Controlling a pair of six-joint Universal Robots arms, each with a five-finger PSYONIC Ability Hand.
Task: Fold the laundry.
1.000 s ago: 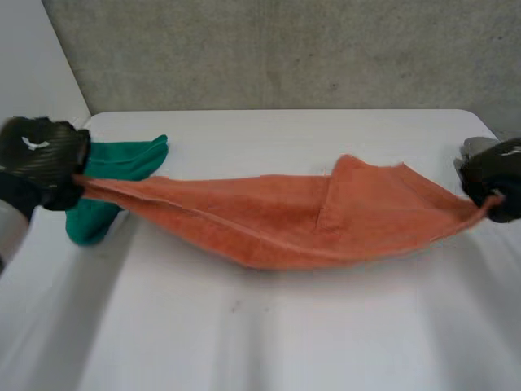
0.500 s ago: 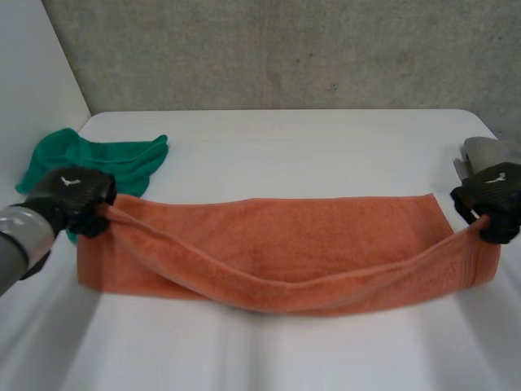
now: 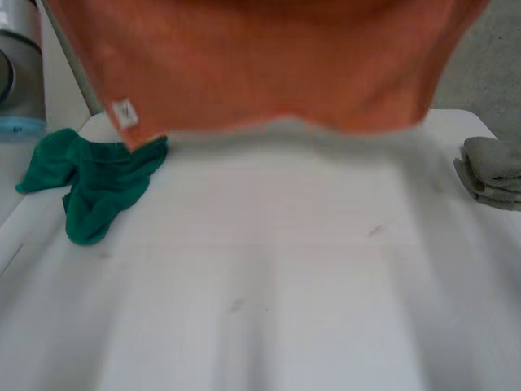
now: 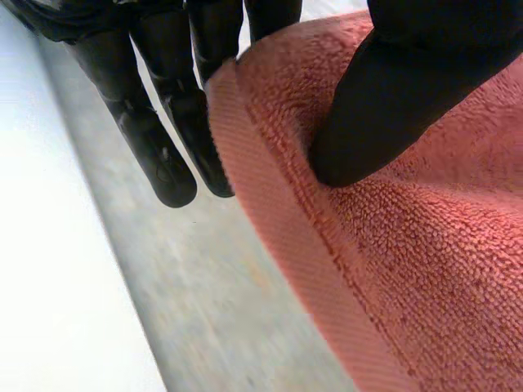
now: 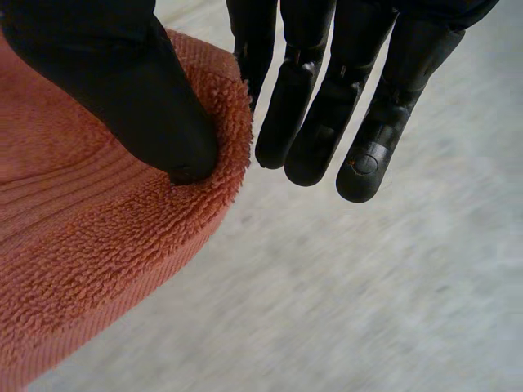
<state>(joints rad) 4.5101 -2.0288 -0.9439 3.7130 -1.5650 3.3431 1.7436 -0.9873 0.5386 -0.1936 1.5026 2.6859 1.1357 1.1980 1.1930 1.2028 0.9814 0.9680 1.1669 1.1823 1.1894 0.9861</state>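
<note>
An orange towel (image 3: 269, 65) hangs spread out high above the white table (image 3: 269, 285), with a small white tag (image 3: 124, 113) near its lower left corner. In the left wrist view my left hand (image 4: 384, 98) pinches the towel's hemmed edge (image 4: 270, 237), its thumb pressing the cloth against the fingers. My right hand (image 5: 122, 82) pinches a corner of the towel (image 5: 82, 261) the same way, thumb on top and straight fingers behind. The grey joint of my left arm (image 3: 16, 73) stands to the left of the hanging towel.
A crumpled green cloth (image 3: 98, 183) lies at the table's back left. A folded grey cloth (image 3: 492, 171) rests at the right edge. A concrete wall stands behind the table.
Both hands have lifted the towel off the table. It was sagging low between them; now it hangs high and flat, and the green cloth is uncovered.
</note>
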